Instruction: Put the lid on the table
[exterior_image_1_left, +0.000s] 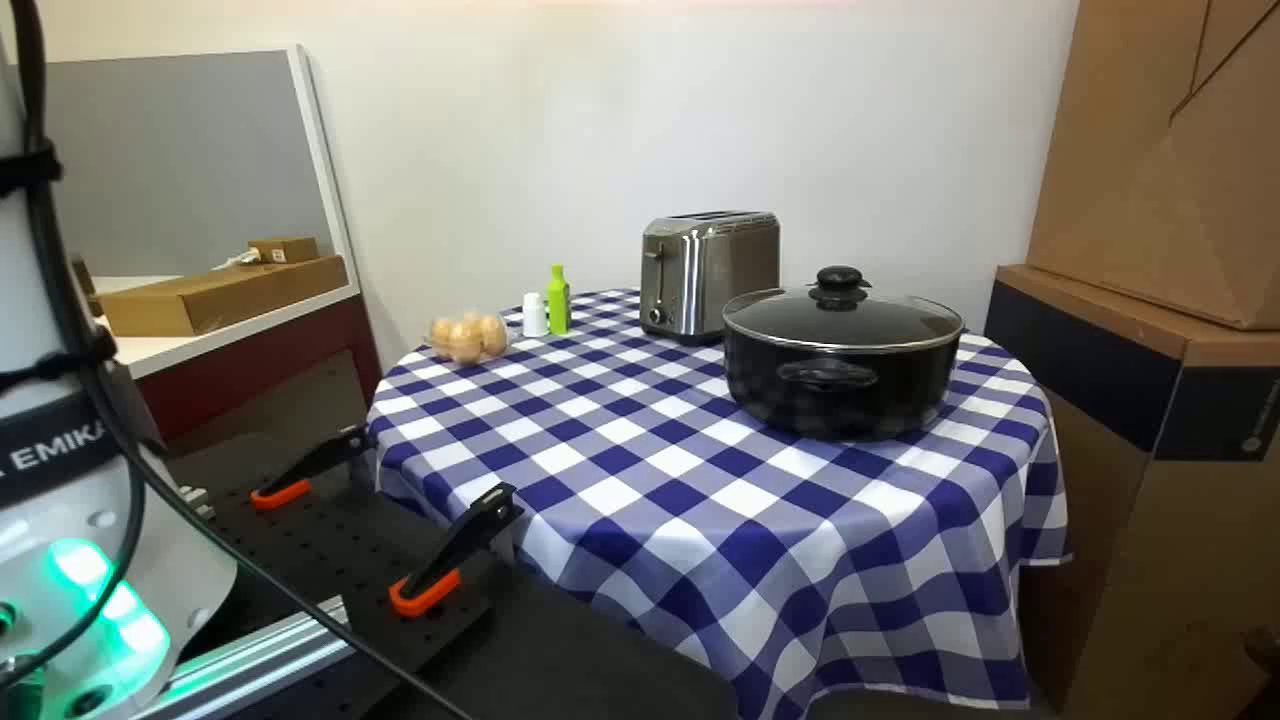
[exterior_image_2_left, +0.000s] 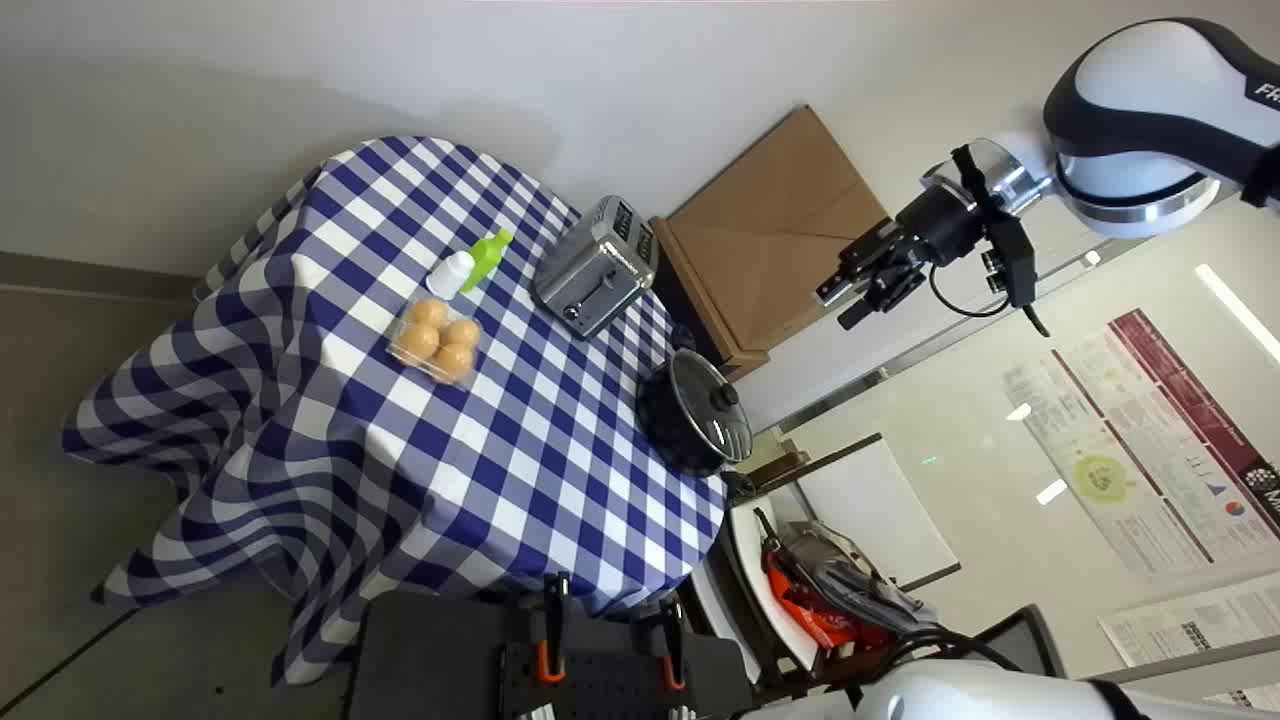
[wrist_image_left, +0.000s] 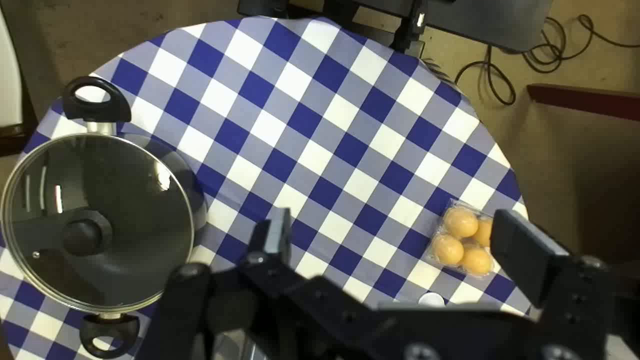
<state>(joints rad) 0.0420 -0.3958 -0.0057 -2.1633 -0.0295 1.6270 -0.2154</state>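
Observation:
The glass lid (exterior_image_1_left: 905, 318) with its black knob sits on the black pot (exterior_image_1_left: 840, 395), at the right of the table. The lid also shows in an exterior view (exterior_image_2_left: 708, 400) and at the left of the wrist view (wrist_image_left: 135, 240). The table (exterior_image_1_left: 620, 460) is round and draped with a blue-and-white checkered cloth; it shows in an exterior view (exterior_image_2_left: 560, 490) and the wrist view (wrist_image_left: 300, 125). My gripper (exterior_image_2_left: 840, 303) is high above the table, apart from the lid. In the wrist view the gripper (wrist_image_left: 400, 240) is open and empty, with the lid left of its fingers.
A steel toaster (exterior_image_1_left: 710, 275) stands behind the pot. A clear pack of eggs (wrist_image_left: 462, 242), a white bottle (exterior_image_2_left: 450, 274) and a green bottle (exterior_image_2_left: 487, 260) are on the table's far side from the pot. Cardboard boxes (exterior_image_1_left: 1170, 190) stand beside the table. Clamps (exterior_image_1_left: 440, 560) stick up near its edge.

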